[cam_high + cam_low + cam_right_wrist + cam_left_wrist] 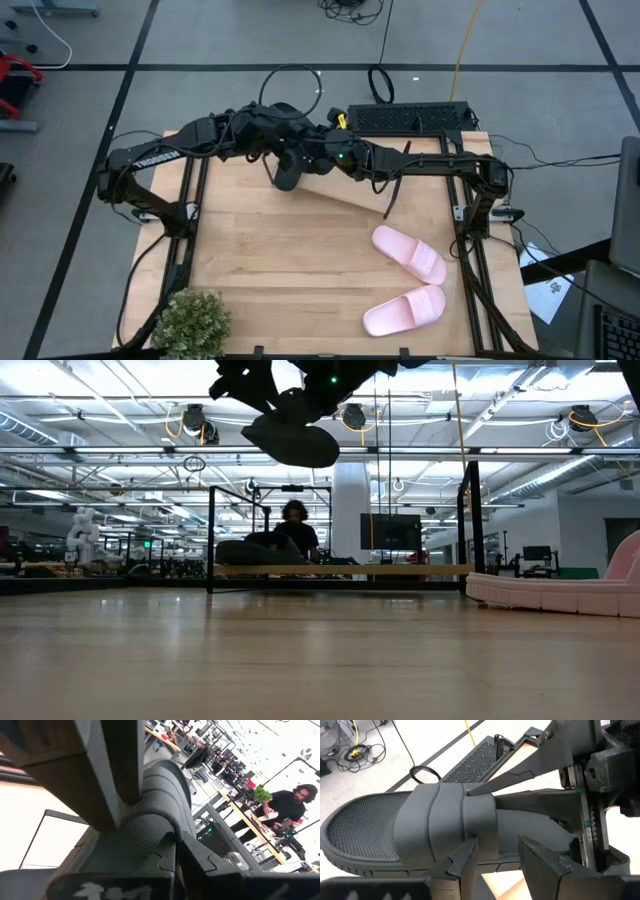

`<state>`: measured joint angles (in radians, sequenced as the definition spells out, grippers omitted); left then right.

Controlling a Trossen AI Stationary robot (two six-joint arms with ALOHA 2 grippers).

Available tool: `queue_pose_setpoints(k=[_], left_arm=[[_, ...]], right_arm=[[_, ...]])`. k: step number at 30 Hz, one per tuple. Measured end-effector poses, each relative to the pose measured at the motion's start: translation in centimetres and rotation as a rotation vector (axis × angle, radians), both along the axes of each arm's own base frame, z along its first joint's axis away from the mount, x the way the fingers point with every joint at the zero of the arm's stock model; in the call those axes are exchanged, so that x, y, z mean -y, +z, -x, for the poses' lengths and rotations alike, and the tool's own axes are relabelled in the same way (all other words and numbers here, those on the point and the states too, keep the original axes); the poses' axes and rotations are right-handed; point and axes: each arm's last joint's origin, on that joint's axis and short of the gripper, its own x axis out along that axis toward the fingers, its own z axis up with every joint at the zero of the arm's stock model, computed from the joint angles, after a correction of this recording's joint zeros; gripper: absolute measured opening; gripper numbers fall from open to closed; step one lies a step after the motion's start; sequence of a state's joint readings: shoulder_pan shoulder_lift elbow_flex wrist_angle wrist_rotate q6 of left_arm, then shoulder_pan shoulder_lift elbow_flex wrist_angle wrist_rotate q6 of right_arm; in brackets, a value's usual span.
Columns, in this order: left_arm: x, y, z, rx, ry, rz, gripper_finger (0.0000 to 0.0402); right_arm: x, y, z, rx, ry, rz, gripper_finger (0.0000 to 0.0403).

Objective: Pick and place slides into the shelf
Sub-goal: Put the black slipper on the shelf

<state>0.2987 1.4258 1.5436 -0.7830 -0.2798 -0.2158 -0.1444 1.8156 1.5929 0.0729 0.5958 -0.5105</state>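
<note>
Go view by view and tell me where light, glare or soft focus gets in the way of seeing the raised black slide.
High view: even light, the matte black slide sandal merges with the dark arms. Low view: bright ceiling lights leave it a silhouette. Left wrist view: well lit, strap ridges and mesh footbed clear. Right wrist view: very close and soft, with a washed-out bright background.

Two pink slides [409,253], two black slides [287,172], one shelf [340,570], one potted plant [190,322].

No legible text (arm lettering perhaps).
</note>
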Motion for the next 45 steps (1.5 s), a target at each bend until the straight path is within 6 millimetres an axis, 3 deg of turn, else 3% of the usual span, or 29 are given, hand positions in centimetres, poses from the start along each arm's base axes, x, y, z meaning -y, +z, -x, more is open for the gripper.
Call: queue_pose_setpoints(k=[16,25,37,45], left_arm=[[0.0,0.9,-0.5,0.160,0.044,0.053,0.0147],[0.7,0.3,-0.2,0.101,0.088,0.080,0.0147],[0.0,1.0,2.8,0.043,0.188,0.077,0.0147],[-1.9,1.0,4.6,0.015,0.100,0.188,0.0147]], right_arm=[[0.3,-0.6,-0.3,-0.007,0.054,-0.021,0.0000],[1.0,-0.7,-0.3,0.005,0.002,-0.023,0.0000],[1.7,-1.1,0.1,-0.059,-0.045,-0.009,0.0000],[1.1,-0.9,0.0,-0.072,-0.022,0.012,0.0000]])
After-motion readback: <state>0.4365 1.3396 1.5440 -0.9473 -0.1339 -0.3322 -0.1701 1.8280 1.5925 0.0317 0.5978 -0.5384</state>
